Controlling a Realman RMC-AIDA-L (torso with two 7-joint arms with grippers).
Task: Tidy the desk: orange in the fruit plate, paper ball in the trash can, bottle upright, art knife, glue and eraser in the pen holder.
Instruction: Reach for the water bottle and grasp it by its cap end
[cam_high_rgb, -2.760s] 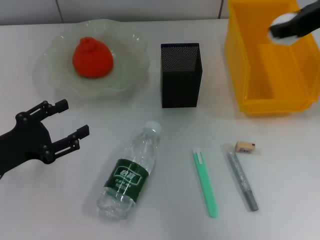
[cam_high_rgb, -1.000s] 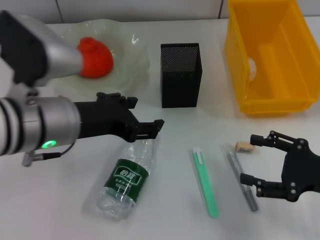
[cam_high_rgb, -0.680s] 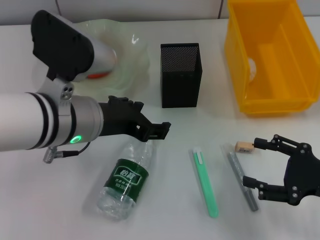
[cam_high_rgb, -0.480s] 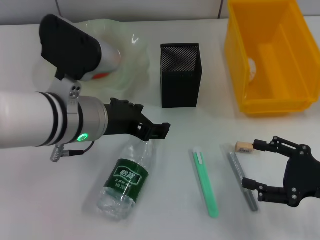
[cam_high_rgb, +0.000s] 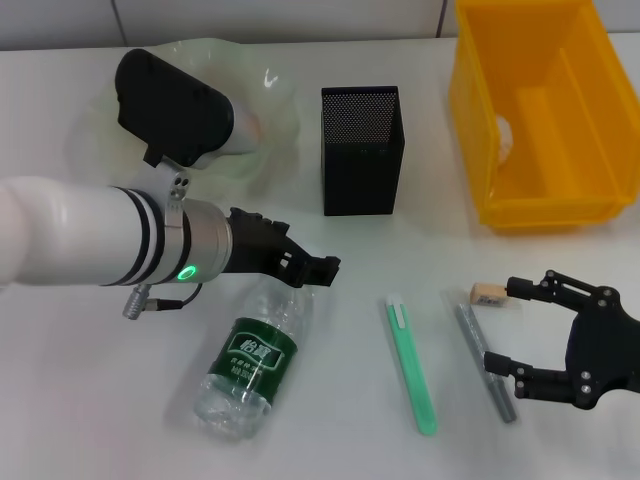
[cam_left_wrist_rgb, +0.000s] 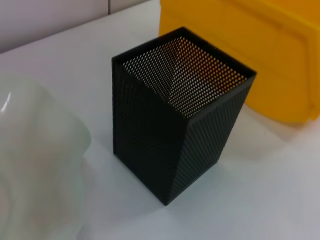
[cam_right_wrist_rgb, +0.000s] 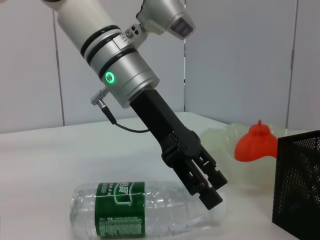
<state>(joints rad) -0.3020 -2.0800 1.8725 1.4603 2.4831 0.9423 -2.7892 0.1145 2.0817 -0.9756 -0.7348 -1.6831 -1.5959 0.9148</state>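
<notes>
The bottle (cam_high_rgb: 255, 355) lies on its side, its cap end hidden under my left gripper (cam_high_rgb: 310, 255), which is open and low over the neck; the right wrist view shows that left gripper (cam_right_wrist_rgb: 207, 187) down against the bottle (cam_right_wrist_rgb: 140, 215). My arm hides the orange in the head view, but the orange (cam_right_wrist_rgb: 257, 142) shows in the fruit plate (cam_high_rgb: 272, 100). The paper ball (cam_high_rgb: 503, 135) rests inside the trash can (cam_high_rgb: 480, 150). My right gripper (cam_high_rgb: 502, 325) is open over the grey glue (cam_high_rgb: 485, 360), beside the eraser (cam_high_rgb: 490, 294). The green art knife (cam_high_rgb: 410, 365) lies flat. The pen holder (cam_high_rgb: 360, 150) stands upright.
The left wrist view looks at the pen holder (cam_left_wrist_rgb: 180, 135) with the trash can (cam_left_wrist_rgb: 260, 55) behind it and the fruit plate (cam_left_wrist_rgb: 35, 165) beside it. My left forearm spans the table's left side.
My left arm swung in from the left to the bottle's cap end and settled lower. My right gripper left the trash can, the paper ball stayed inside, and it came down by the eraser.
</notes>
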